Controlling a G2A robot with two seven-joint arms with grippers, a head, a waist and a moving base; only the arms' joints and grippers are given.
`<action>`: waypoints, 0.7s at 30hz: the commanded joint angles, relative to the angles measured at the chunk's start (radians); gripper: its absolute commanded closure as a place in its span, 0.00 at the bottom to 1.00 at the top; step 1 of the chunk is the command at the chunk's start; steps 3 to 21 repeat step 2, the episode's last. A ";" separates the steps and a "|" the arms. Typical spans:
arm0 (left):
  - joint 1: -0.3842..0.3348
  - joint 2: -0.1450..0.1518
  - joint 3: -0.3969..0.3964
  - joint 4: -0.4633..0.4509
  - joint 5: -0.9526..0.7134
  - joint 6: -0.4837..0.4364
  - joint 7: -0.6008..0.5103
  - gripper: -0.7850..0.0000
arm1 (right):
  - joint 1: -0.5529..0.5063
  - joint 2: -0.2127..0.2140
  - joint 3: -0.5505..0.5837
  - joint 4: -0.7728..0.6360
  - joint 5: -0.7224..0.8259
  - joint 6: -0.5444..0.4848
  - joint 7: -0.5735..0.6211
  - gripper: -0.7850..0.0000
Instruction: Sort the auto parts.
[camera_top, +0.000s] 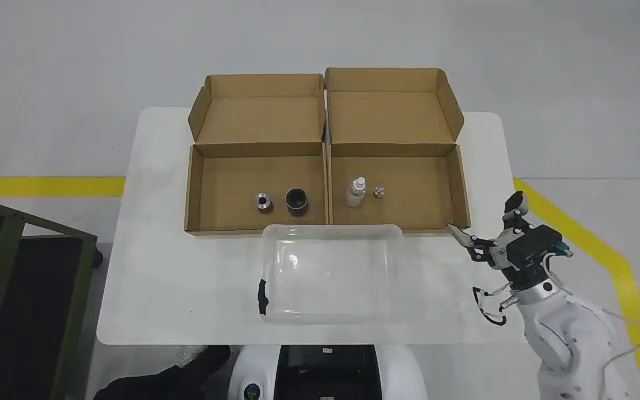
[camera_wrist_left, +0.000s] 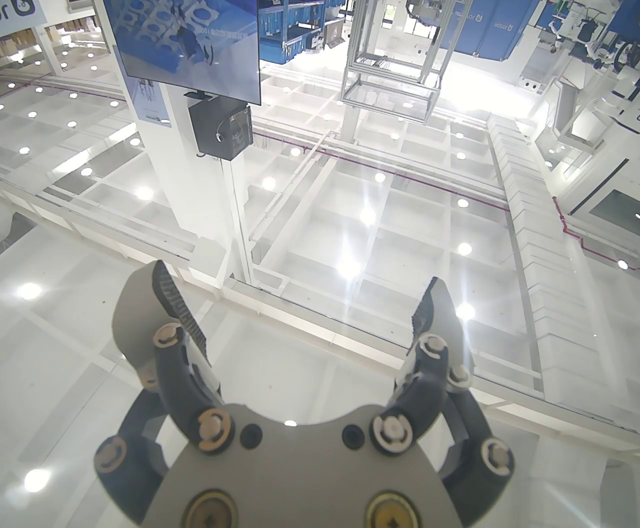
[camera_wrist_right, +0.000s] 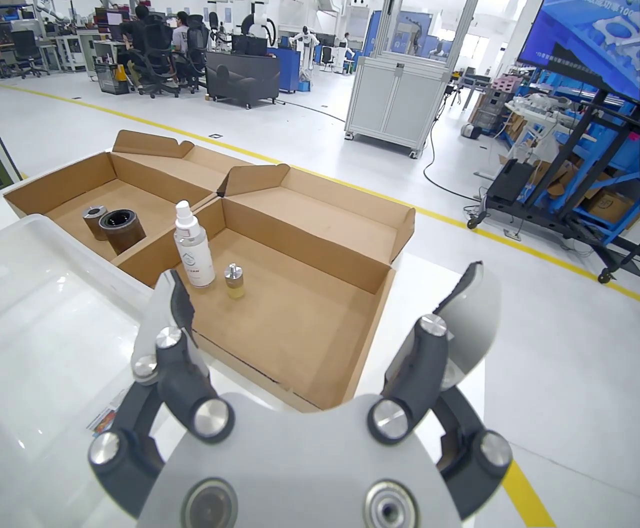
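Note:
Two open cardboard boxes stand side by side. The left box (camera_top: 191, 190) (camera_wrist_right: 75, 172) holds a silver-topped cylinder (camera_top: 261, 201) (camera_wrist_right: 93, 221) and a dark ring-shaped cylinder (camera_top: 296, 200) (camera_wrist_right: 122, 231). The right box (camera_top: 440, 215) (camera_wrist_right: 325, 220) holds a white spray bottle (camera_top: 356, 191) (camera_wrist_right: 193, 250) and a small metal-capped fitting (camera_top: 380, 190) (camera_wrist_right: 233, 282). My right gripper (camera_top: 487, 222) (camera_wrist_right: 322, 275) hovers open and empty at the right box's near right corner. My left gripper (camera_wrist_left: 297, 275) points up at the ceiling, open, with nothing between its fingers.
A clear plastic bin (camera_top: 330, 229) (camera_wrist_right: 45, 235) sits in front of the boxes at the table's middle. The white table (camera_top: 160, 250) has bare room left and right of the bin. Yellow floor tape (camera_top: 60, 186) runs beside the table.

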 joint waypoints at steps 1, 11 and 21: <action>0.000 0.000 0.000 0.000 0.000 0.000 0.000 0.00 | 0.000 0.000 0.000 0.000 0.000 0.000 0.000 0.00; 0.000 0.000 0.000 0.000 0.000 0.000 0.000 0.00 | 0.000 0.000 0.000 0.000 0.000 0.000 0.000 0.00; 0.000 0.000 0.000 0.000 0.000 0.000 0.000 0.00 | 0.000 0.000 0.000 0.000 0.000 0.000 0.000 0.00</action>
